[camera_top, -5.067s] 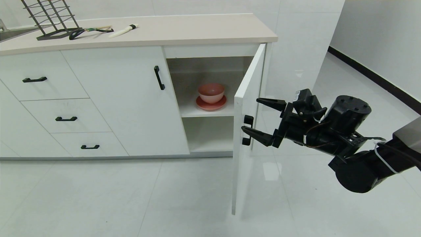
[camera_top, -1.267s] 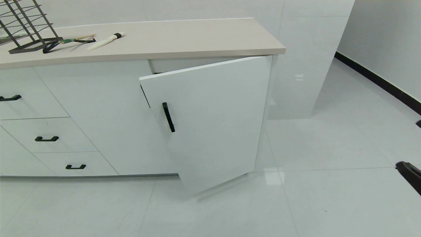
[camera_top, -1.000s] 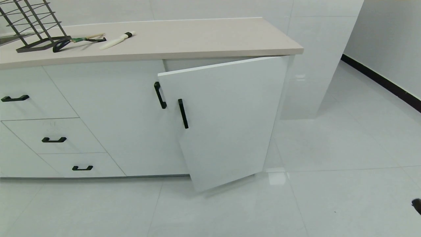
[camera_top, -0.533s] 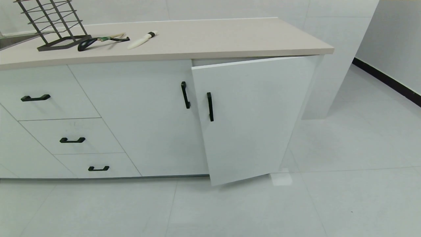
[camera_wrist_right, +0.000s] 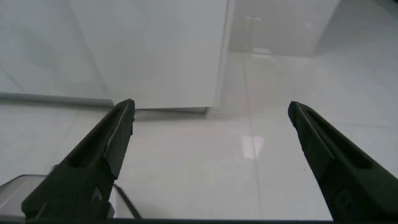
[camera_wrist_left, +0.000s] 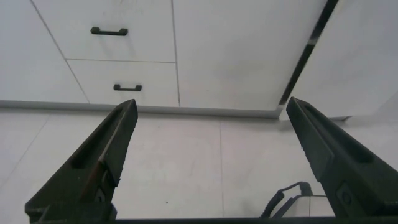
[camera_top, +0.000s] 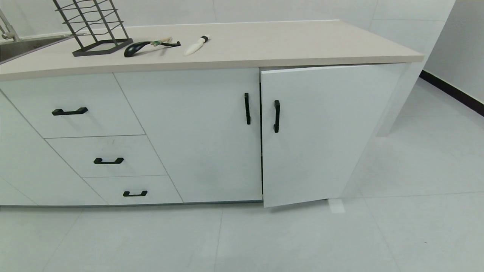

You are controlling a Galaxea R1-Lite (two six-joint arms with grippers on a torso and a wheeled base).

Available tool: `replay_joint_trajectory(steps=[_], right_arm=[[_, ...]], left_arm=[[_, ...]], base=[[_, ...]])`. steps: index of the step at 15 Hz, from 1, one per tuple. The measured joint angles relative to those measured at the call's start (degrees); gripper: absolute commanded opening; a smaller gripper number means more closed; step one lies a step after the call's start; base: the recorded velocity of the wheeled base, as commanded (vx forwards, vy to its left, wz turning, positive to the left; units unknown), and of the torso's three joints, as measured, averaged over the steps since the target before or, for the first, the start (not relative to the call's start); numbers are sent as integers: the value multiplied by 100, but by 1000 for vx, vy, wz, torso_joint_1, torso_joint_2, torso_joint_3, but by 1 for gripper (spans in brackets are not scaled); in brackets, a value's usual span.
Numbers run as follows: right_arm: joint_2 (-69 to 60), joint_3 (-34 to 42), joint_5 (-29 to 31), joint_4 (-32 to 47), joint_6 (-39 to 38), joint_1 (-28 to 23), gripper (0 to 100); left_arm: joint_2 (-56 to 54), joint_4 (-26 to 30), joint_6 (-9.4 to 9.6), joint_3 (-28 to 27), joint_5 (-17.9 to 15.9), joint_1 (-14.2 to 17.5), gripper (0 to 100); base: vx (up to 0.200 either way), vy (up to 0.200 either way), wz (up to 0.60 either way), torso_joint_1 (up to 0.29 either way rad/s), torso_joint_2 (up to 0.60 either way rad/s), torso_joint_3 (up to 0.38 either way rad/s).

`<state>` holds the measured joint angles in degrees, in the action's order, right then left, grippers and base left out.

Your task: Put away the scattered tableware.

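A white kitchen cabinet runs along the wall under a beige countertop (camera_top: 283,41). On the countertop, towards the robot's left, lie the loose utensils: a black spoon (camera_top: 133,48) with its bowl just beside the base of a dark wire rack (camera_top: 94,26), and a white-handled utensil (camera_top: 196,44) lying a little apart, to the right of the spoon. A metal sink (camera_top: 22,45) sits at the far left edge.

Below, three drawers (camera_top: 75,109) with black handles are stacked on the left. Next comes a closed door (camera_top: 196,132), then the right-hand cabinet door (camera_top: 325,132). This one is not quite flush: a thin dark gap runs down its handle side and its lower corner stands slightly out over the glossy white floor (camera_top: 264,241). Its black handle (camera_top: 276,116) hangs just beside the neighbouring door's handle (camera_top: 247,108).

The left gripper (camera_wrist_left: 210,106) hangs low over the floor, facing the drawers, its claw spread wide and empty. The right gripper (camera_wrist_right: 210,104) hangs low near the cabinet's end, also spread wide and empty.
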<state>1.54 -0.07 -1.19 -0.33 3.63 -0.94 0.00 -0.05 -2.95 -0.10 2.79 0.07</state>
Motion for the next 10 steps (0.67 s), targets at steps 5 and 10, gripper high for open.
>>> replay_joint_trajectory(steps=[5, 10], right_arm=[[-144, 7, -15, 20, -325, 63, 100], [-163, 7, -15, 26, -336, 67, 100]], left_arm=[[0, -2, -2, 0, -1, 0, 100], [0, -2, -2, 0, -1, 0, 100]], base=[[0, 200, 0, 2, 0, 2], [0, 200, 0, 4, 4, 4]])
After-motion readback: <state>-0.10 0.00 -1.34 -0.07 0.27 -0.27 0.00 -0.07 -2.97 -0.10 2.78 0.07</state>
